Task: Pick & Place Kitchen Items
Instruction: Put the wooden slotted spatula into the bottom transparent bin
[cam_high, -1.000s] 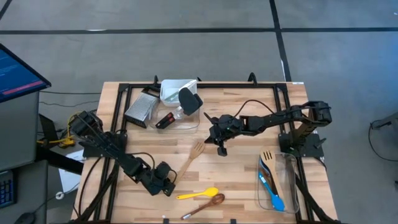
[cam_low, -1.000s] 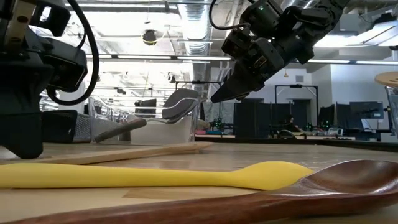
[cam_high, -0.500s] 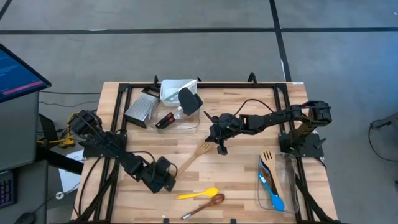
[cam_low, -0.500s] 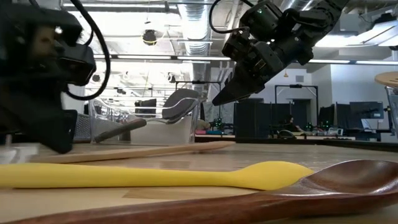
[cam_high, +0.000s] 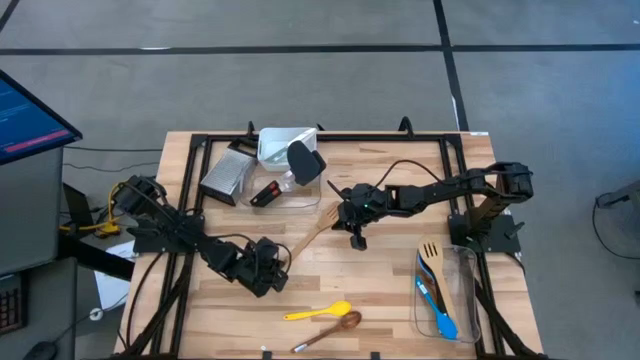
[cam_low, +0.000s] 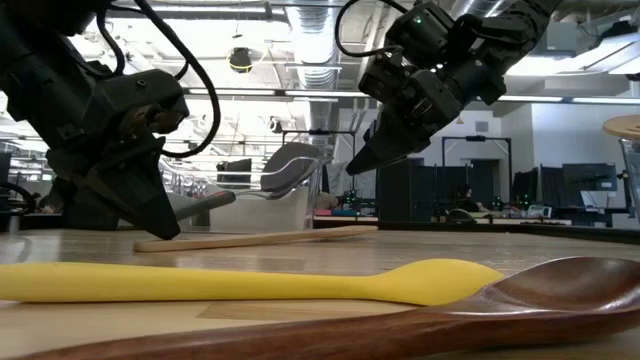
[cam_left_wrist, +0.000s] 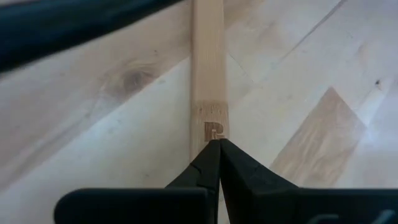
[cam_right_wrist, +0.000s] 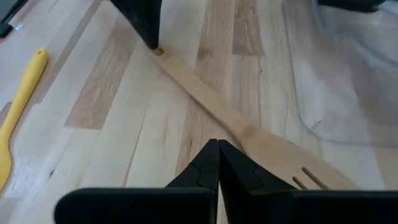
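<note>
A wooden slotted turner (cam_high: 312, 238) lies flat on the table, mid-table. Its head points toward the far edge and its handle toward the near left. My left gripper (cam_high: 278, 272) is shut, its tip at the handle's end. My right gripper (cam_high: 358, 242) is shut too and hangs in the air (cam_low: 350, 167) just right of the turner's head, touching nothing. Near the front edge lie a yellow silicone spoon (cam_high: 320, 311) and a dark wooden spoon (cam_high: 332, 326), side by side, flat on the table. My left gripper rests the tip of its shut fingers (cam_left_wrist: 214, 144) against the turner's handle end (cam_left_wrist: 210, 121), by the small burnt-in mark. The fingers slant down from the near left, roughly in line with the handle. The turner lies flat on the table.
A clear tub (cam_high: 448, 300) at the right edge holds a blue spoon and a wooden turner. Another clear tub (cam_high: 285, 150) at the far side holds a black spatula. Beside it lies a metal grater (cam_high: 225, 172). A black frame runs along the table's edges.
My left gripper has swung, staying shut, toward the far right and has rolled, coming up against the turner's handle end. The turner has slid along the table toward the far edge, still flat. My right gripper has kept still.
</note>
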